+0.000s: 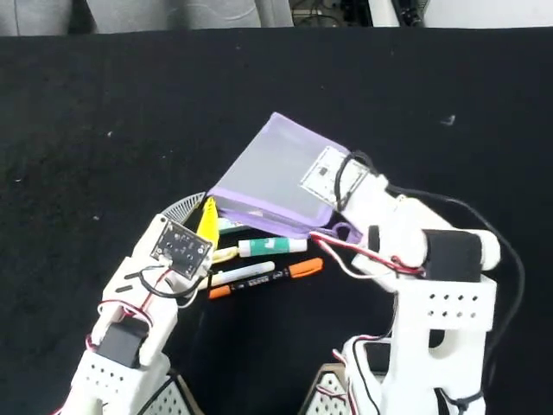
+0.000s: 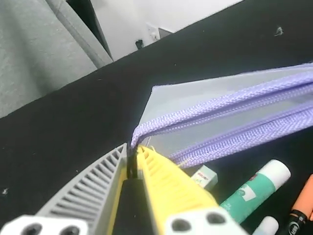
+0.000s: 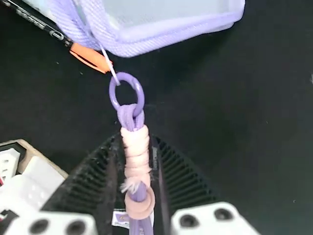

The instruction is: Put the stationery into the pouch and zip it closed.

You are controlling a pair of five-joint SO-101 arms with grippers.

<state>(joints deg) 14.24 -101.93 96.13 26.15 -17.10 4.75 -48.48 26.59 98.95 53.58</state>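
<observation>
The left gripper (image 2: 133,155) had its yellow and grey jaws pinched almost together on a corner of the pouch (image 1: 276,173), at the end of its woven purple zipper tape. The right gripper (image 3: 133,143) was clamped tight on the pull cord (image 3: 137,166), a pale wrapped strand knotted to a purple ring (image 3: 126,93). The pouch, flat and frosted lilac, was held up between the two grippers above the black table (image 1: 104,104). A glue stick (image 1: 272,246), a white pen (image 1: 244,274) and an orange marker (image 1: 275,277) lay just outside its mouth.
</observation>
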